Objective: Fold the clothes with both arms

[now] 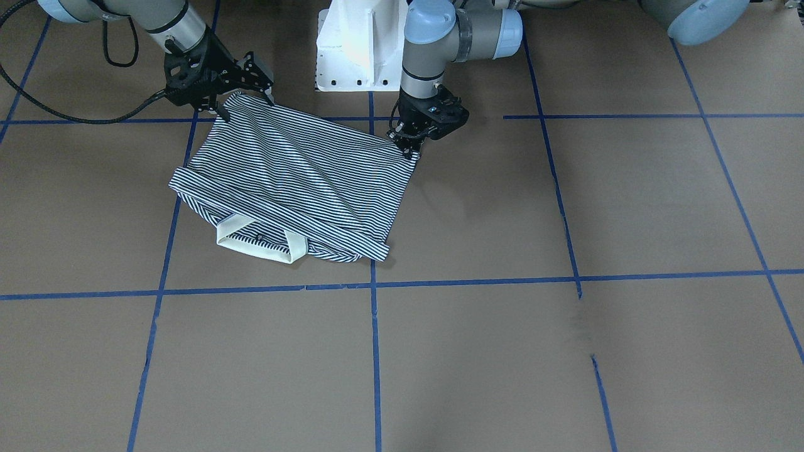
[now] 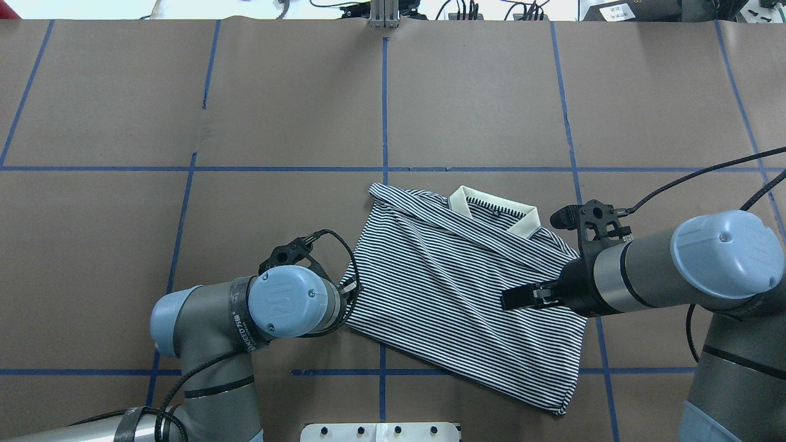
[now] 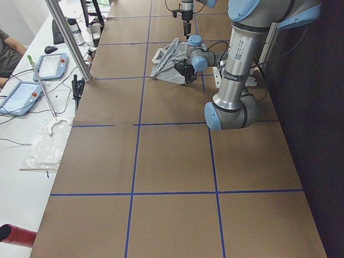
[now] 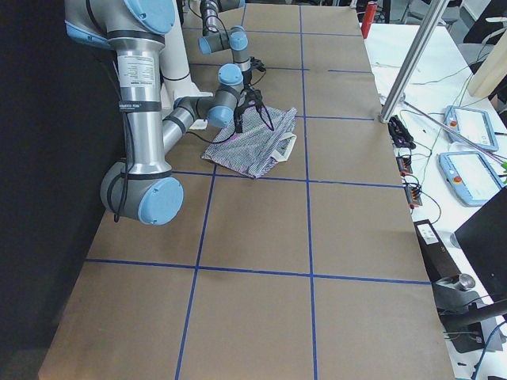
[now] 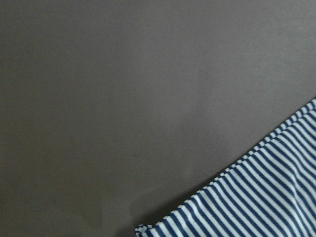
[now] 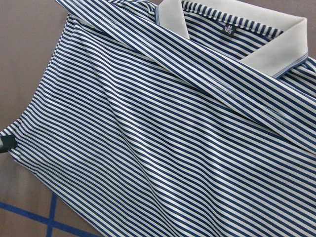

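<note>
The shirt (image 1: 295, 176) lay folded on the tabletop (image 1: 565, 351), the right pincer (image 1: 247, 105) spread open and empty above it, the left pincer (image 1: 409, 149) at its hem corner, clamped or not I could not tell.

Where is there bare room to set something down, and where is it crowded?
Bare: the table beyond the blue tape line past the collar, and everything outside the left arm. Crowded: the near strip where the shirt, left gripper, right gripper and white pedestal meet.
</note>
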Robot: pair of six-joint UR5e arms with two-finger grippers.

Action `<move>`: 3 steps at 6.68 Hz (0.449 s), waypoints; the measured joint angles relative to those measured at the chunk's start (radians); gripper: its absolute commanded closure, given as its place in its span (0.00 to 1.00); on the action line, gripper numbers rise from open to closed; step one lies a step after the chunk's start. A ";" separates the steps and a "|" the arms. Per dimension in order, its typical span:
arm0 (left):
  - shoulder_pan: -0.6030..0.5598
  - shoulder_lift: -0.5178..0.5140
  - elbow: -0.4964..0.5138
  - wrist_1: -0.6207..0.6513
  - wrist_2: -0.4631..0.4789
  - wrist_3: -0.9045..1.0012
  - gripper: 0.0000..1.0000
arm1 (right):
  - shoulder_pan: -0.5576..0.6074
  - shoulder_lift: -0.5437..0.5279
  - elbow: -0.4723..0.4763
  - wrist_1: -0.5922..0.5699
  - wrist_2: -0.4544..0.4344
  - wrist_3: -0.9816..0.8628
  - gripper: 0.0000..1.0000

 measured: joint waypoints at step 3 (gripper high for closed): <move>-0.090 0.007 0.004 0.010 0.002 0.023 1.00 | 0.020 0.002 0.001 -0.001 0.007 0.018 0.00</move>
